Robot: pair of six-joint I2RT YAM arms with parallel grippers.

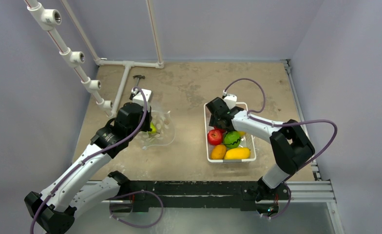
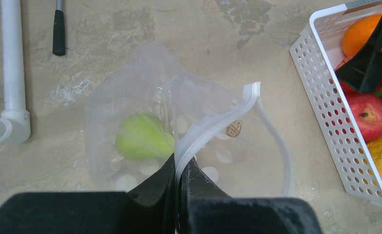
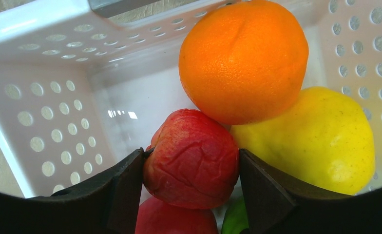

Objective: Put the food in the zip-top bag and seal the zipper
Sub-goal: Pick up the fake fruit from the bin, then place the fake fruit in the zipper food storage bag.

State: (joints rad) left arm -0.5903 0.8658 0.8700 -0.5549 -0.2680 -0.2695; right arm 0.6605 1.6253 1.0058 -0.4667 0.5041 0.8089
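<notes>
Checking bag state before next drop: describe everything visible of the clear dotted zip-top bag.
The clear, crinkly plastic bag with white dots lies on the tan table, apart from the white perforated basket. Its mouth gapes open; the shut left gripper pinches one zipper strip, lifted. A green fruit lies inside.

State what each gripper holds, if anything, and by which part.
Left gripper pinches the zip-top bag by its zipper. Right gripper flanks the red fruit at its sides; grip cannot be told.
</notes>
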